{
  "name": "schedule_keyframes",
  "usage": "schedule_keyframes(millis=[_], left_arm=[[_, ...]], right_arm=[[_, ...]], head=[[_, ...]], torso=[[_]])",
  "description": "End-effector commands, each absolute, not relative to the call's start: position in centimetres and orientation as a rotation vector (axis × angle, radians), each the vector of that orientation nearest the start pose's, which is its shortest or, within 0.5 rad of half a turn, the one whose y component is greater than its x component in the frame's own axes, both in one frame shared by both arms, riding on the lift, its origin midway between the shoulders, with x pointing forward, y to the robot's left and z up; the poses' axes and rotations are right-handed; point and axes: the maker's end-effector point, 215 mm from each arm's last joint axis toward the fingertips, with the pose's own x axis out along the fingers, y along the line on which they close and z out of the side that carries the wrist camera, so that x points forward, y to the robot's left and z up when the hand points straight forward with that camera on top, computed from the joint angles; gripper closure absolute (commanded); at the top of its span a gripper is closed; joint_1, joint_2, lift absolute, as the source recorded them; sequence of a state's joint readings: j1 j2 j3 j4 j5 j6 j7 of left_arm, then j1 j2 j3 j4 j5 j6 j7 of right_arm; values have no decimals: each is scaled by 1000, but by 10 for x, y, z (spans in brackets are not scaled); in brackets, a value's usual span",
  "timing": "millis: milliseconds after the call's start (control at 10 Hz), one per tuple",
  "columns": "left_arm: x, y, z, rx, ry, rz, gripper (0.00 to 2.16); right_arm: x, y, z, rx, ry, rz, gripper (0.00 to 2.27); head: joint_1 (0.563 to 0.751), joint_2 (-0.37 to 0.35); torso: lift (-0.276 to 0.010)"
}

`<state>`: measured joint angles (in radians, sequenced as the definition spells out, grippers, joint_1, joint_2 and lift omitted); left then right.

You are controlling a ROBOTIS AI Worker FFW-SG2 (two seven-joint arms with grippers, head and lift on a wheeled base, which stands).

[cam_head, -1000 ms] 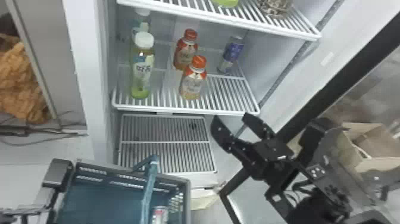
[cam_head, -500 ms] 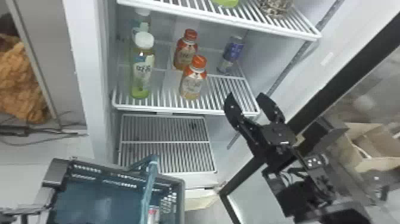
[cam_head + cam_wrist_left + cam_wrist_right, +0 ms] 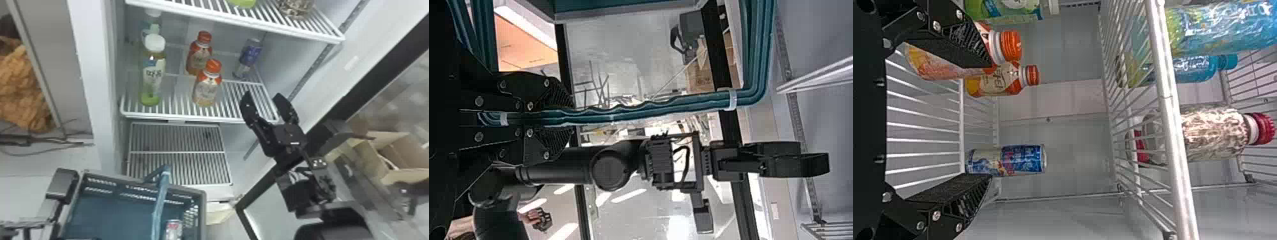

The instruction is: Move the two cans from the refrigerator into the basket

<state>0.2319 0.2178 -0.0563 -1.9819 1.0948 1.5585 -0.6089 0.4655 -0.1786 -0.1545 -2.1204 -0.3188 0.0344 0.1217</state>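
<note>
Our right pincer [image 3: 262,95] stands wide, its fingers well apart, at the right front of the middle shelf [image 3: 198,117]. Just to its left we see the front orange-capped bottle [image 3: 207,86]; farther back on that side is the rear one [image 3: 198,57]. Beyond the fingertips, apart from them, the blue can [image 3: 251,55] stands upright toward the back of the same shelf (that's one of our two). Farther to the pincer's left stands the green bottle [image 3: 153,75]. Above and beyond is the top shelf [image 3: 236,19], bearing a speckled bottle [image 3: 295,9].

Well below the pincer and to its left we find the basket [image 3: 199,195], with the other can [image 3: 174,228] inside, by its right side. Our left pincer [image 3: 561,117] is narrow, closed around the basket's handle [image 3: 654,109]. Off to the right pincer's right is an open box [image 3: 403,175].
</note>
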Motion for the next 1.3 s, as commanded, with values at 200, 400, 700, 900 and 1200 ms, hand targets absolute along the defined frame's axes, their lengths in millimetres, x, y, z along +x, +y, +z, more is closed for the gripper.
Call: schedule_keyframes(millis=[200, 400, 700, 900, 1200], left_arm=[[200, -20, -363, -976, 1208, -1338, 1210], [201, -20, -363, -975, 1206, -1339, 1210], [200, -19, -364, -975, 1210, -1338, 1210], [201, -19, -364, -974, 1210, -1336, 1210], [200, -20, -365, -975, 1213, -1337, 1210]], right_arm=[[482, -300, -275, 73, -119, 62, 246], [492, -308, -281, 65, -122, 41, 246], [509, -313, -286, 59, -138, 26, 245], [519, -312, -289, 53, -133, 26, 223], [539, -316, -296, 41, -128, 15, 214]], head=[[695, -350], [695, -350], [695, -350], [695, -350], [695, -350]], torso=[[-266], [-266], [-266], [-266], [-266]])
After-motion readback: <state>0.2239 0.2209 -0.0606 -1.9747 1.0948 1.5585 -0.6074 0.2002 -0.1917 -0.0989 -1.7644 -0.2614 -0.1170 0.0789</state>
